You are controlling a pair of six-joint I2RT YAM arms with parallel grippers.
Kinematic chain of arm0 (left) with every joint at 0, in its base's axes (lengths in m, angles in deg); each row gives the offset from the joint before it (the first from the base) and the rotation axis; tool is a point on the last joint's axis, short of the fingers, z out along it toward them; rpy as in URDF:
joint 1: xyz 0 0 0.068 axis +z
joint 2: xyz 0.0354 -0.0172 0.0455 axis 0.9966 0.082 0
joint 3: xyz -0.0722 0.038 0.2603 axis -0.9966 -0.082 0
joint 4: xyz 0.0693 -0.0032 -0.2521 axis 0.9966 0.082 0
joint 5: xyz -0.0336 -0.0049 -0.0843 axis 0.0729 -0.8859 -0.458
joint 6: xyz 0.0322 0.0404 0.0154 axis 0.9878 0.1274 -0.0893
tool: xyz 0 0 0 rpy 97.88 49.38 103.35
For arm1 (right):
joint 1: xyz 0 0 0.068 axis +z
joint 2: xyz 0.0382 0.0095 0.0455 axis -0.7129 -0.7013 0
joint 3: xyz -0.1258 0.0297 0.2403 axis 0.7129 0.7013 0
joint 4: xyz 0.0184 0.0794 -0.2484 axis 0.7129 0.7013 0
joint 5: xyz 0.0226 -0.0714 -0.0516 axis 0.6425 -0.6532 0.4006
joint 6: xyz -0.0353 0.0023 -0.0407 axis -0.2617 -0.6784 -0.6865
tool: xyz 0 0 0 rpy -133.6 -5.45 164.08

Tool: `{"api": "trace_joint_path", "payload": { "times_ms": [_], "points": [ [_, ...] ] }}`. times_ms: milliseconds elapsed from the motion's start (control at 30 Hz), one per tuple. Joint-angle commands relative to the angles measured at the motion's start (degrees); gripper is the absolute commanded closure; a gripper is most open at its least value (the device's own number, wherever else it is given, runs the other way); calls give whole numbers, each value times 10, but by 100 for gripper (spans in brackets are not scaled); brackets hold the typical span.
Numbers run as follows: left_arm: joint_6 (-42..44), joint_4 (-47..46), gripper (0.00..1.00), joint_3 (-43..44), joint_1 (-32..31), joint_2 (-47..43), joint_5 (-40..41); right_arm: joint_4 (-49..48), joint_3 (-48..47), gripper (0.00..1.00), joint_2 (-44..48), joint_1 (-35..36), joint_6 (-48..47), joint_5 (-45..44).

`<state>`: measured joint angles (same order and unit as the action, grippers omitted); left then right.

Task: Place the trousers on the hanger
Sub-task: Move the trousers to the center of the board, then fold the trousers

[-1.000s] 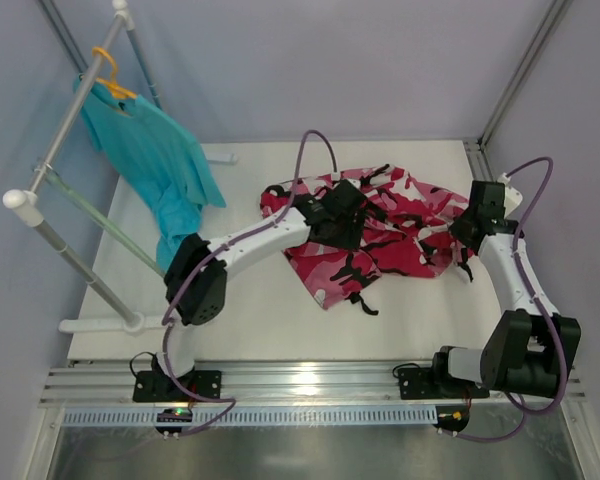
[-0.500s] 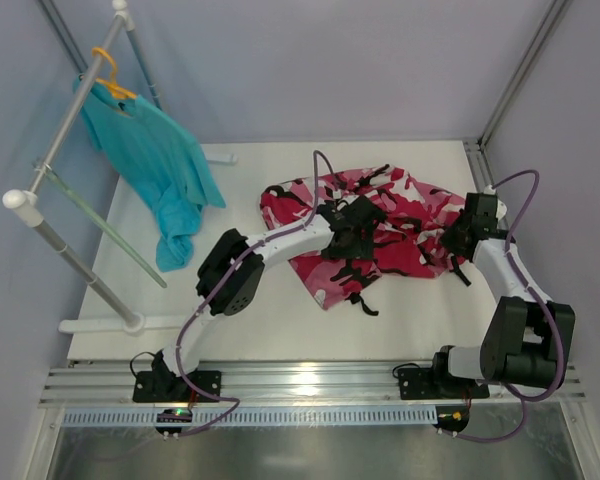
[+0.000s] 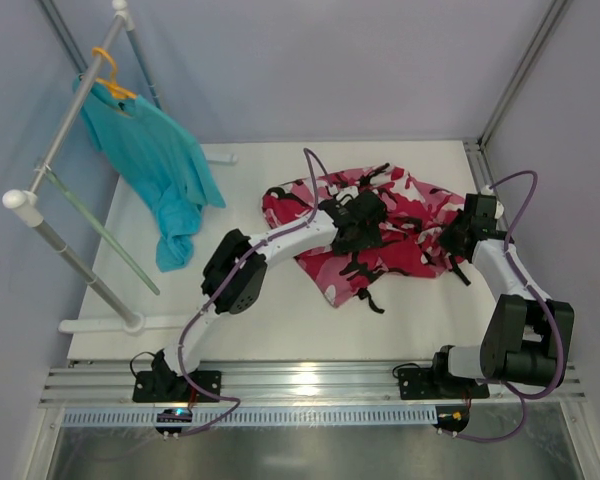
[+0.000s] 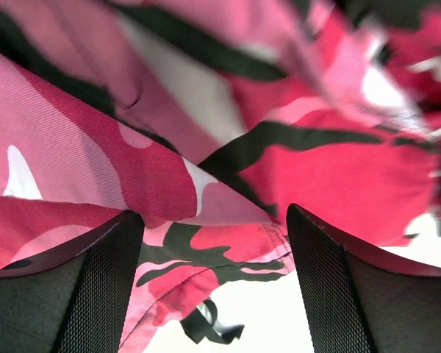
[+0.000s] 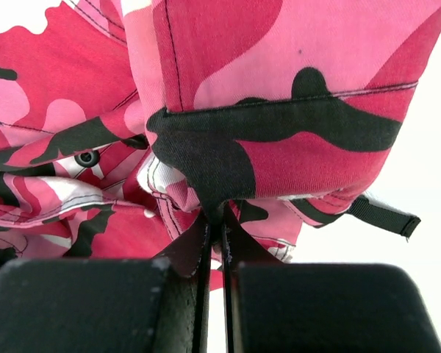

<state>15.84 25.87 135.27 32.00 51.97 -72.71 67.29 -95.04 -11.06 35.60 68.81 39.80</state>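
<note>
**Tool state.** The right tool [image 5: 214, 220] is fully closed on a narrow fold of the trousers [image 5: 279, 59]. Only a thin edge of cloth is pinched between the jaws. The left tool [image 4: 213, 213] stands wide open and low over the middle of the garment. A fold of cloth hangs between the fingers [image 4: 95, 279], but nothing is clamped.

**Location of the work.** In the overhead view the trousers [image 3: 410, 255] lie bunched on the right half of the table [image 3: 280, 320]. The left tool [image 3: 358, 225] is over their centre and the right tool [image 3: 460, 235] is at their right edge. The hanger [image 3: 105, 235] hangs at the far left on the rack [image 3: 80, 265], just beside the teal garment [image 3: 150, 150] and well apart from the trousers.

**Hazards from this position.**
- Slip at the right tool: the bite is shallow, so the weight of the cloth on lifting can pull the fold free.
- Wrong layer at the left tool: the cloth is crumpled and overlapping. Closing here can take several layers or a loose mid-panel fold, so the garment rises as a clump that cannot drape over a slim rod.
- Snagging: a loose black strap [image 5: 382, 215] trails from the hem and can catch on a finger or on the rack.
- Hanger disturbance: the rods are thin and hang freely. A dragged trouser leg or an arm in transit can knock the hanger or tangle with the teal garment.
</note>
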Motion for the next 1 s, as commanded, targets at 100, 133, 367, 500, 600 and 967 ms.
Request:
{"api": "trace_joint_path", "payload": {
  "times_ms": [100, 133, 367, 500, 600, 967],
  "points": [
    [-41, 40, 23, 92, -4, 49, 1, -23, 2, 96, 0, -2, -9, 4],
    [-40, 52, 24, 99, -3, 55, 4, -22, 1, 96, -1, -2, -10, 4],
    [-13, 81, 66, 26, 22, 30, 33, -15, -7, 96, 0, -4, -12, 1],
    [13, 70, 98, -60, 43, -33, 67, -3, -17, 96, 4, -4, -13, 2],
    [58, 65, 100, -96, 54, -85, 89, 20, -34, 96, 10, -5, -17, -14],
    [165, 57, 97, -241, 79, -262, 60, 115, -146, 96, -1, -27, -46, -104]
  ]
}}
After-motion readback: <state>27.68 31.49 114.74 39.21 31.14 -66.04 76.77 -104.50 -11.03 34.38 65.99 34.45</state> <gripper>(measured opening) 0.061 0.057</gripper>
